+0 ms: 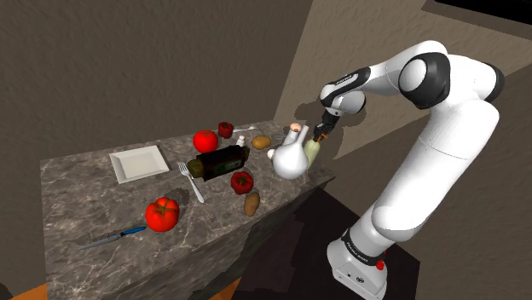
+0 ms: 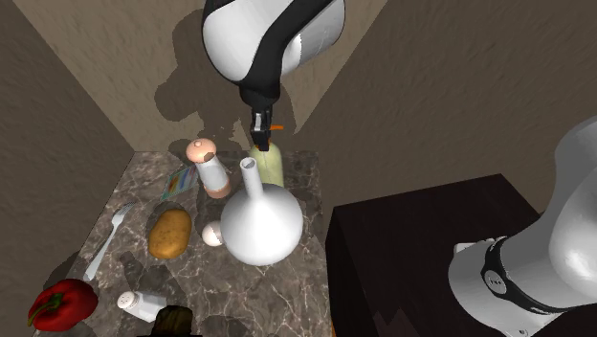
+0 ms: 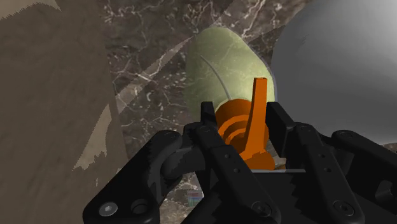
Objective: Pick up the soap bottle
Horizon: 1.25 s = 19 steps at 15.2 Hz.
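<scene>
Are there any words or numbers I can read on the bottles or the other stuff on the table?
No text can be read here.
soap bottle: pale green with an orange pump, no words or signs on it.
dark bottle: lying down, with a yellowish patch like a label, too small and blurred to read.

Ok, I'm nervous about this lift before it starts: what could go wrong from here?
The gripper clasps only the orange pump of the soap bottle, not its pale green body, so it may swing or slip. The white round flask stands close beside the bottle; a tilted lift could knock it over, near the counter's edge.
</scene>
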Tool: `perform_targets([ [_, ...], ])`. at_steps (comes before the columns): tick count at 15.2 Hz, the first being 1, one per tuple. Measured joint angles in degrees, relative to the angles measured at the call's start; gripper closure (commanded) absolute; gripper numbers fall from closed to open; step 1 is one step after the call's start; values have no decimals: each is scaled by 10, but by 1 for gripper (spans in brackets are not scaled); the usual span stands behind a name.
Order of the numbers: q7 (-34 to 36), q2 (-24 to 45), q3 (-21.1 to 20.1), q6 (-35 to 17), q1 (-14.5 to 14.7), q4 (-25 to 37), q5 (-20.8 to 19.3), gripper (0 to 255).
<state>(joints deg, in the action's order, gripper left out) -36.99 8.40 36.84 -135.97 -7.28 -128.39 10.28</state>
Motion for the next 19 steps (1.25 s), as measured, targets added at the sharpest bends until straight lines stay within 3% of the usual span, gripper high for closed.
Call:
perform_targets([
  [5,5,-7,2,7,1,1,-7,255],
  [19,55,-79,10,102,11,41,-74,255],
])
